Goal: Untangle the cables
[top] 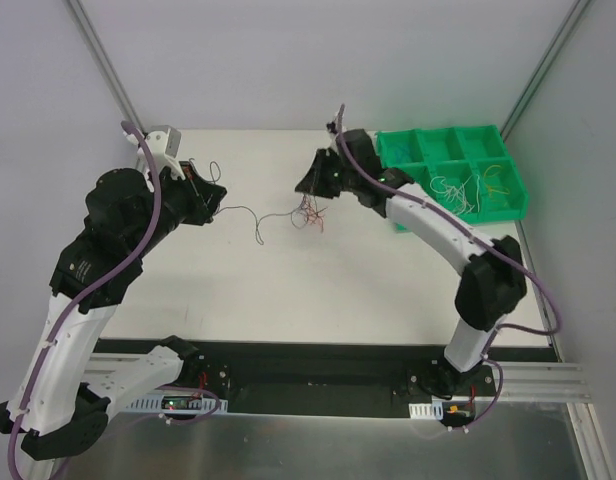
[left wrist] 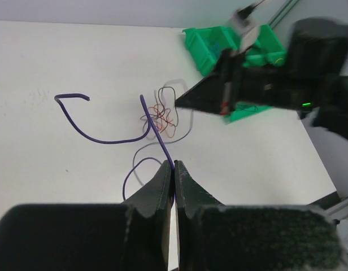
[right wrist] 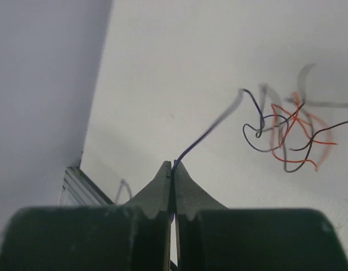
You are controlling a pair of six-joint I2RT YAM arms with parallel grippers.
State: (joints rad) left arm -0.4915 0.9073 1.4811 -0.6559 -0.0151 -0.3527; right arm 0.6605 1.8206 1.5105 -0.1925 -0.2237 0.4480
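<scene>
A small tangle of thin red, orange, black and blue cables (top: 308,212) lies on the white table between the arms. It also shows in the left wrist view (left wrist: 160,116) and the right wrist view (right wrist: 287,130). My left gripper (top: 214,205) is shut on a blue cable (left wrist: 157,132) that runs from its jaw tips (left wrist: 174,165) to the tangle. My right gripper (top: 306,186) is moving fast well above the table and is shut on a thin blue cable (right wrist: 208,131) that leads from its tips (right wrist: 174,165) into the tangle. A loose blue strand (left wrist: 78,127) curves away to the left.
A green bin (top: 508,205) with several compartments stands at the back right; sorted cables (top: 458,190) lie in its near compartments. Grey walls close the left, back and right sides. The black base rail (top: 318,375) runs along the table's near edge.
</scene>
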